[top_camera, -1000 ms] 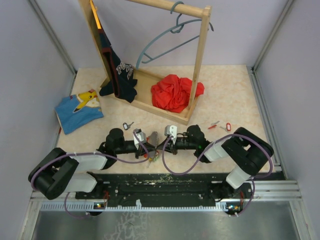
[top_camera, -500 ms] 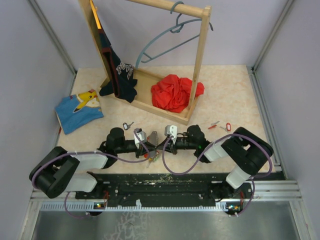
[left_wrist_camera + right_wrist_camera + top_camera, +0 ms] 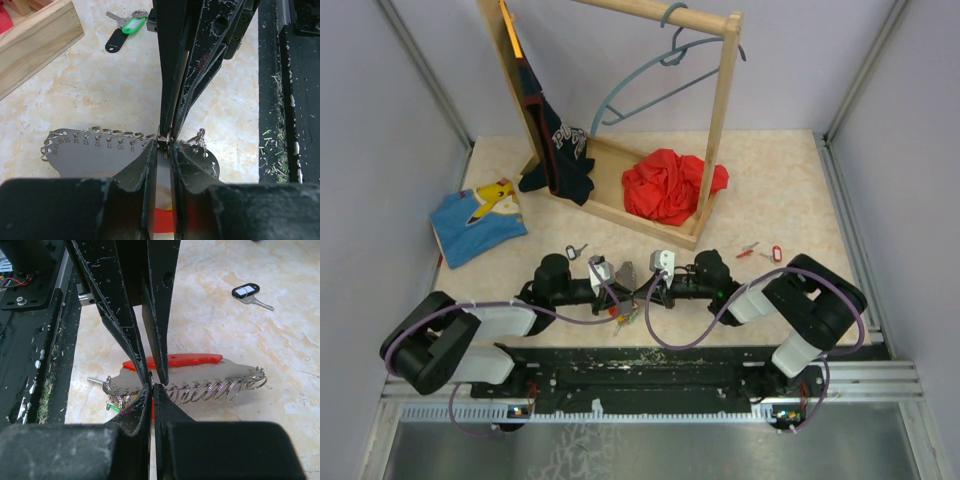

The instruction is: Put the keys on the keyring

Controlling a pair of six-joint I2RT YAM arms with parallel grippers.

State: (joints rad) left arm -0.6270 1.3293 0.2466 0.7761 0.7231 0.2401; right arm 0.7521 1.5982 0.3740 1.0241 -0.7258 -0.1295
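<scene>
Key (image 3: 577, 250) lies loose left of centre, with bare table (image 3: 790, 170) around it. Left gripper (image 3: 165, 150) is clamped on keyring (image 3: 100, 155), which is held up near the table's front edge, close to the base rail (image 3: 295, 75). Right gripper (image 3: 151, 387) meets it there, jaws pressed together. Keys (image 3: 760, 250) lie farther right, unobstructed.

Three loose keys (image 3: 577, 250) (image 3: 748, 248) (image 3: 772, 254), one keyring (image 3: 172, 359), three garments (image 3: 558, 150) (image 3: 665, 185) (image 3: 478, 220), two hangers (image 3: 650, 90), one wooden rack (image 3: 720, 130), two arms (image 3: 500, 322) (image 3: 760, 295).
</scene>
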